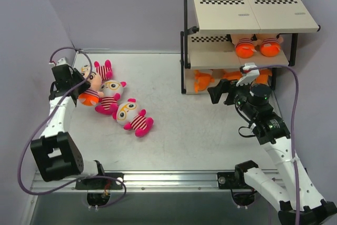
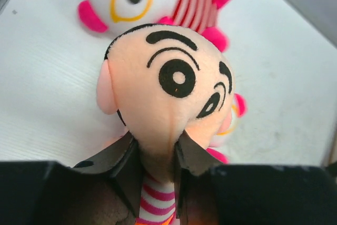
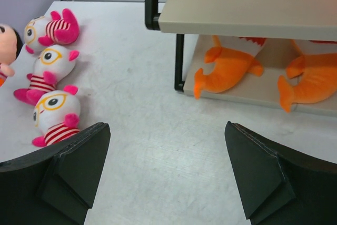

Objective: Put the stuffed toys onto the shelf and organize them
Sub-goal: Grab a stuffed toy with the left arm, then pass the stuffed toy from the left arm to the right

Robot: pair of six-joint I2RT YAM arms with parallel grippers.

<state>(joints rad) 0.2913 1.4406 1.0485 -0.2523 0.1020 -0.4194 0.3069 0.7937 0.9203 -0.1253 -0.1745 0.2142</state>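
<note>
Clamping left gripper on peach-headed striped plush doll, frame left (right gripper gaping, empty), likely needing lift to black-framed beige shelf.

loose toys l of shelf

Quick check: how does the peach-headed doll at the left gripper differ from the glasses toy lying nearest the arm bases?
The peach-headed doll has a peach face with black drawn eyes and brows; the glasses toy has a white face with yellow-rimmed glasses. The doll is pinched at the neck by the left gripper; the glasses toy lies loose on the table, untouched. Both have striped bodies.
</note>
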